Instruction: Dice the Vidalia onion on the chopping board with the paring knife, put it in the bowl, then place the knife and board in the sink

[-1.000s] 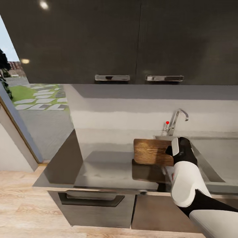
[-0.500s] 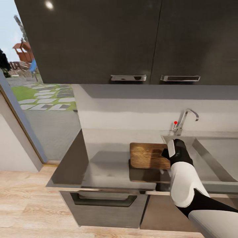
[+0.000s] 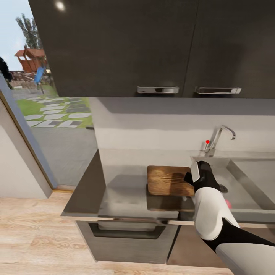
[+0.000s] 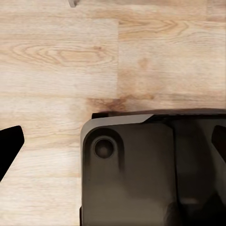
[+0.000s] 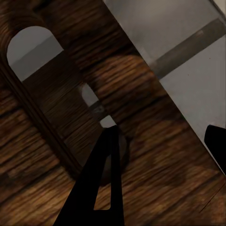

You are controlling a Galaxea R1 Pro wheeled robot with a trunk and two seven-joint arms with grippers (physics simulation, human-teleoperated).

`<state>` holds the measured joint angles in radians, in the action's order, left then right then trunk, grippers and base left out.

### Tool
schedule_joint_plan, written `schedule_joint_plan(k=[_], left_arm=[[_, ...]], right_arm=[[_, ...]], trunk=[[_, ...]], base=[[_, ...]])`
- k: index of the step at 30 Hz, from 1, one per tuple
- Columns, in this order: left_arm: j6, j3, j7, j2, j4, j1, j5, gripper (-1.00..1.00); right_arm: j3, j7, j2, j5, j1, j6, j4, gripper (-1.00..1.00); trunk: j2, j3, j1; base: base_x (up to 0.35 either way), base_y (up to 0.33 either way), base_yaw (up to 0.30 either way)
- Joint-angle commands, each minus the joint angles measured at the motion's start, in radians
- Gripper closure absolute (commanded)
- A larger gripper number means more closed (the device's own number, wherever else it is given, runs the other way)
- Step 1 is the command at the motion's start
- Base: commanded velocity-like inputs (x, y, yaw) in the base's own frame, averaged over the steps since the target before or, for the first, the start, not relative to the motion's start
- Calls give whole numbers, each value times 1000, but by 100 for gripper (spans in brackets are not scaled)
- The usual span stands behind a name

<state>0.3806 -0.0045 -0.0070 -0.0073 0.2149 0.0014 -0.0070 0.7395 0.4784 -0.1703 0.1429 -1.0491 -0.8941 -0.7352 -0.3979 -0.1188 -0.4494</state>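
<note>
Here the chopping board (image 3: 168, 180) is held lifted off the countertop (image 3: 126, 191) at its right end, by the slot, in the closed-down right gripper (image 3: 190, 177), presumably to be set down on the countertop, left of the sink (image 3: 244, 179).

At centre frame of the head view, the chopping board (image 3: 168, 180) hung above the countertop (image 3: 126, 193), its right end at the right gripper (image 3: 190, 177). The sink (image 3: 244, 183) lay right of the board, the tap (image 3: 217, 139) behind it. Cabinets (image 3: 152, 46) spanned the upper frame.
</note>
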Motion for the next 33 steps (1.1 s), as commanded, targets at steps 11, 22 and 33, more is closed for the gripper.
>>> schedule_joint_plan(k=[11, 22, 33], left_arm=[[1, 0, -1, 1, 1, 0, -1, -100], [1, 0, -1, 1, 1, 0, -1, -100], [1, 0, -1, 1, 1, 0, -1, -100]], right_arm=[[9, -6, -1, 13, -2, 0, 19, 100], [9, -10, 2, 14, -2, 1, 39, 100], [13, -12, 10, 14, -2, 6, 91, 100]], trunk=[[-2, -2, -1], [-2, -2, -1], [-2, -2, -1]], base=[[0, 15, 0], [0, 0, 0], [0, 0, 0]])
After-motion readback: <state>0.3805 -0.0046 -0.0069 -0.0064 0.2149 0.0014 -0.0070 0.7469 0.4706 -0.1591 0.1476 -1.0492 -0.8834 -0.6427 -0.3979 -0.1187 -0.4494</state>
